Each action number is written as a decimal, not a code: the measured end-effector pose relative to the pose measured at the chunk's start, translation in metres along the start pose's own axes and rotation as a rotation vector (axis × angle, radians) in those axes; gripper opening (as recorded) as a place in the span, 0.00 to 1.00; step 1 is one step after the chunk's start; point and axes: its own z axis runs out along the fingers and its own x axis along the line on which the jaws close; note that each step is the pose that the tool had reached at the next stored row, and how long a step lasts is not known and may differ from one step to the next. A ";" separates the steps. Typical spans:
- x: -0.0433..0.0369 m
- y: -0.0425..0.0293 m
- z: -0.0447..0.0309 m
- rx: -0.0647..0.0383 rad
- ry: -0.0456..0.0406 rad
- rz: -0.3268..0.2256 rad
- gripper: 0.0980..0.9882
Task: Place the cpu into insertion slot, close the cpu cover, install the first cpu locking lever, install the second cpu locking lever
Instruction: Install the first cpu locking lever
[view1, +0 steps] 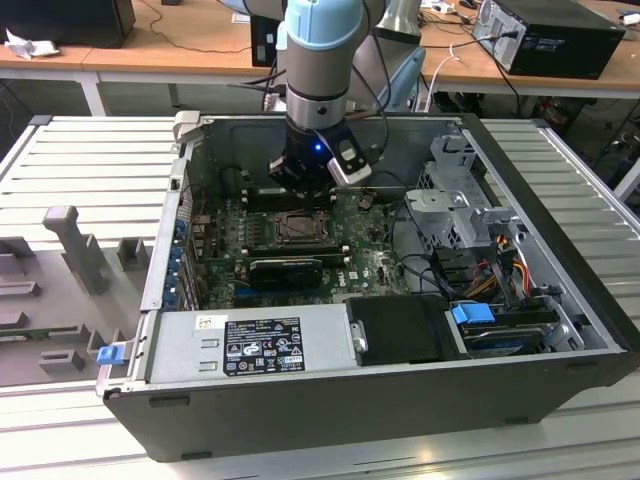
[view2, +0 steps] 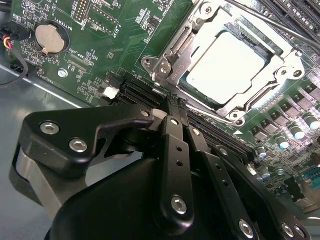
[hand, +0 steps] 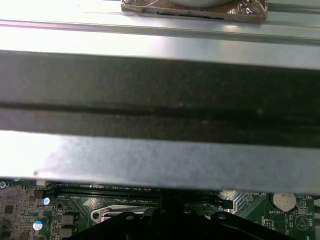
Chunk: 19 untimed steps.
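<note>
The cpu lies flat in the insertion slot on the green board, its silver-grey top facing up. The cpu cover, a silver frame, is down around it, and the chip shows through the window. A thin lever rod runs along the socket edge nearest the fingers. My gripper is shut, with nothing visible between the black fingers. Its tips sit just off the socket's corner by the rod's end. In the exterior view the gripper hangs just behind the socket. A strip of the cover shows in the first wrist view.
The board lies inside an open computer case. A black expansion card lies in front of the socket, and a power supply beyond that. The drive cage and cables stand at the exterior view's right. A coin battery and black slots sit near the fingers.
</note>
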 end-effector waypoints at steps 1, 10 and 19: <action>0.0000 -0.0001 0.0006 0.002 0.0002 0.000 0.01; 0.0001 -0.0005 0.0051 0.024 0.0009 0.000 0.01; 0.0000 -0.0004 0.0061 0.018 0.0010 0.000 0.01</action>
